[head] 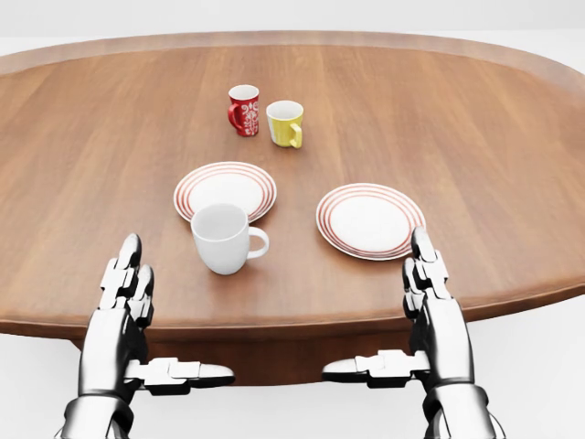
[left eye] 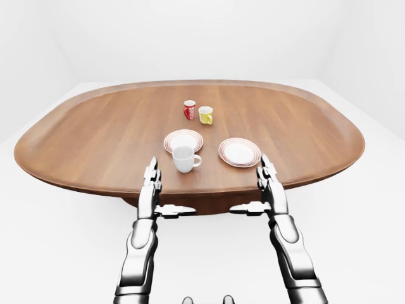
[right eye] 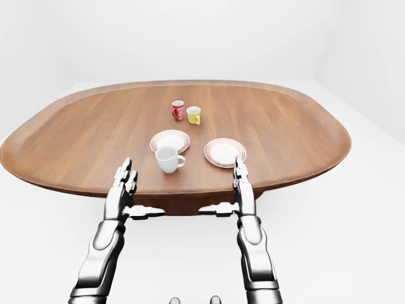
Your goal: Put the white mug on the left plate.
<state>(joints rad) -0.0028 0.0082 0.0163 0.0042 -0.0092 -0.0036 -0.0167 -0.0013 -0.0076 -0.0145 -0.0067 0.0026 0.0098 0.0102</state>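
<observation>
White mug point(head: 222, 238) lies at two o'clock from the nearer, released left hand point(head: 126, 291); handle apparently points right.

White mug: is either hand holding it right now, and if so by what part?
Nothing is held. Both the left hand and right hand are open, fingers extended, apart from the white mug, which stands on the table.

Wooden table point(head: 475, 137): mugs, plates
</observation>
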